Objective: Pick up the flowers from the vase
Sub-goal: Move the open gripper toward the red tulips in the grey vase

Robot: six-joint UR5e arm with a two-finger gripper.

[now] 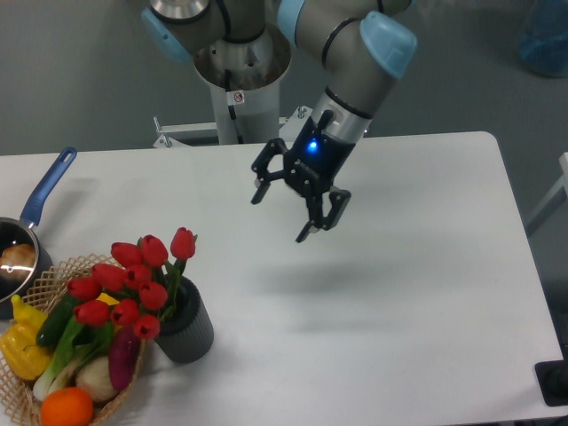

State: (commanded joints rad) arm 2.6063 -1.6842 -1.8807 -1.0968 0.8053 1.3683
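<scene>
tool [280, 215] agape above white table [426, 266]

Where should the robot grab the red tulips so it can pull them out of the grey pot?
Probably low on the green stems, just above the rim of the vase, not on the soft buds. The flowers lean left over the wicker basket, so the open hand would best come down from above on the right, table side, where nothing blocks it.
</scene>
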